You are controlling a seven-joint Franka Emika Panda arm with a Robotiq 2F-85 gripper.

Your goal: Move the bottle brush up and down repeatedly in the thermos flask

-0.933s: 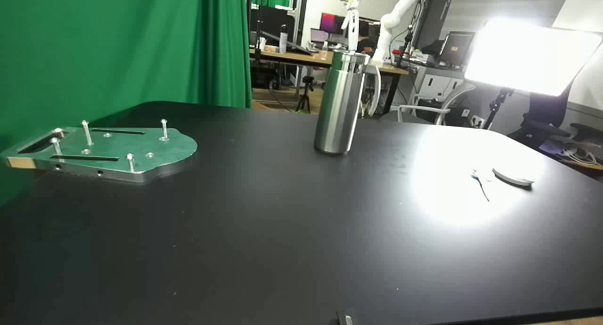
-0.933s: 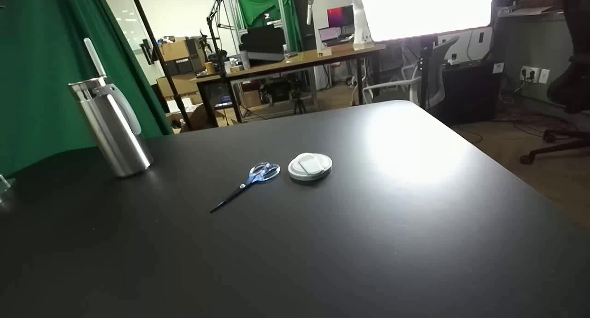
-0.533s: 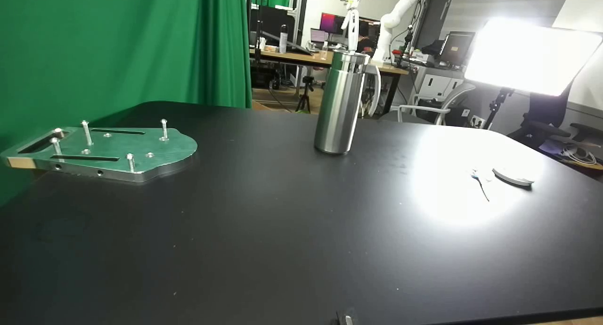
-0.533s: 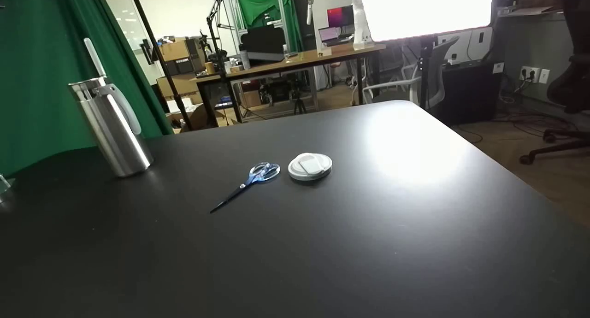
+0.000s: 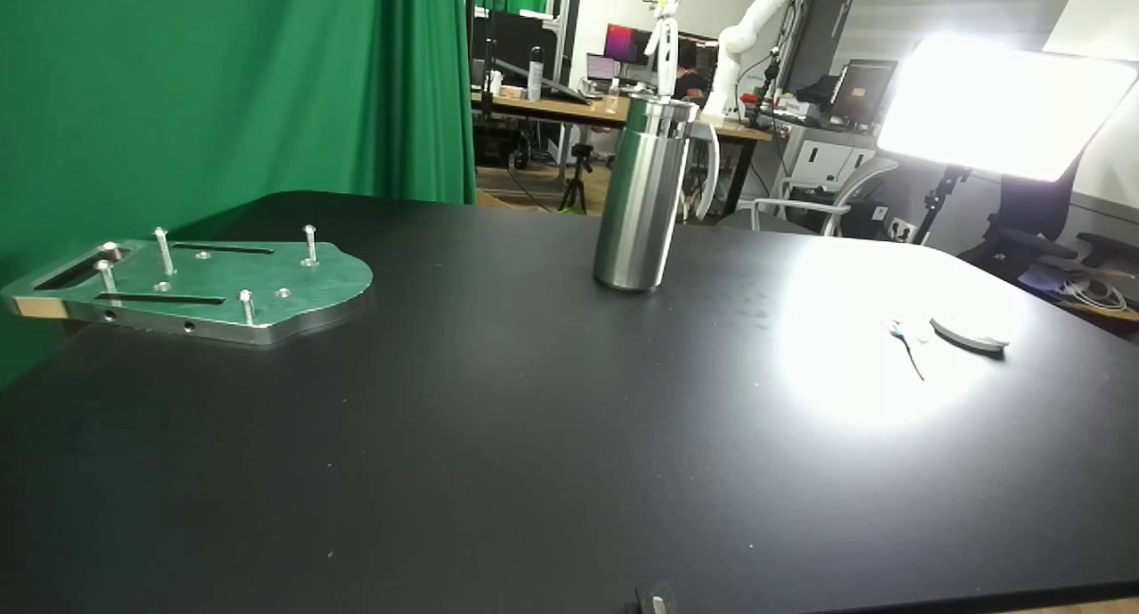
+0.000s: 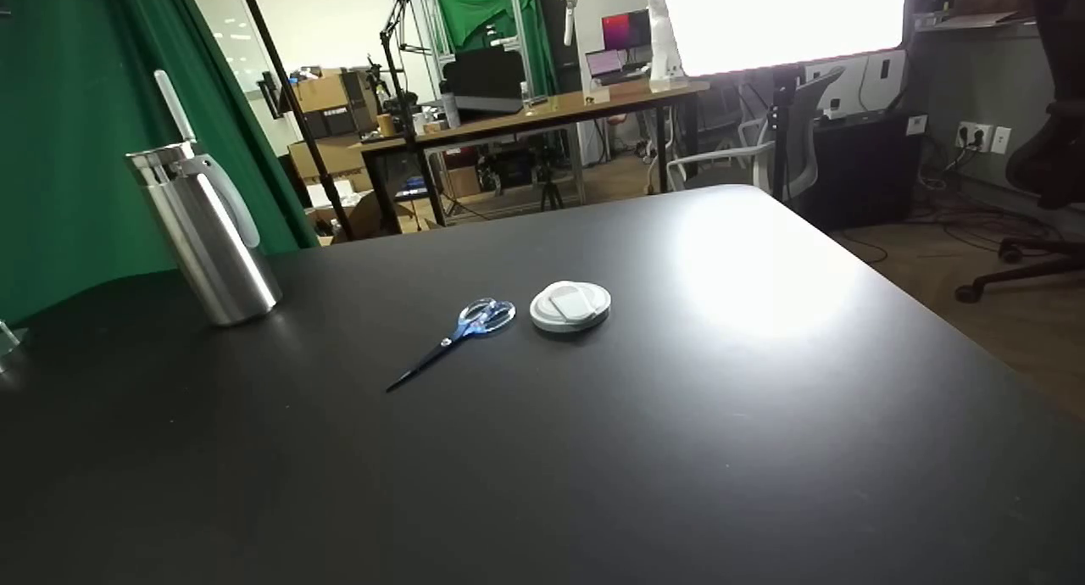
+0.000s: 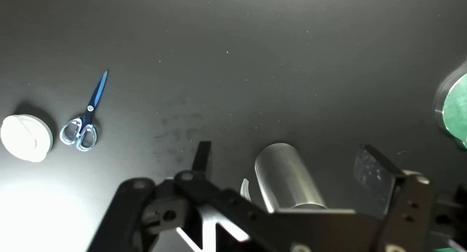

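- Worktop (image 5: 534, 463): black, with the same layout as under a second ago in both exterior views; hence no visible gain for the task over that stretch.
- Green metal plate (image 5: 231, 276) at the left, unmoved; probably no hindrance to brushing.
- Steel thermos flask (image 6: 203, 233) at the far side, right of the plate, standing on its base; neither slid nor turned since the earlier pictures. Likely steady, yet apt to tip or lift along if pulled askew.
- Pincer (image 7: 286, 160) spread wide in the wrist view, with the flask below the gap and nothing seen in the grip; absent from both exterior views, so presumably well above. No telling whether just moved, for want of an earlier wrist picture.
- Bottle brush (image 6: 175, 106), to judge by the pale handle slanting out of the flask's mouth, with bristles hidden; same slant as before, so apparently no stroke under way. Before brushing or after: cannot tell. Next, if before: come down over the handle, close on it, then lift and lower clear of the rim.
- Scissors (image 6: 447, 342) nearer and to the right of the flask; unmoved, likely irrelevant.
- White lid (image 6: 570, 306), perhaps the flask's own, just beside the scissors on the right; unmoved also.
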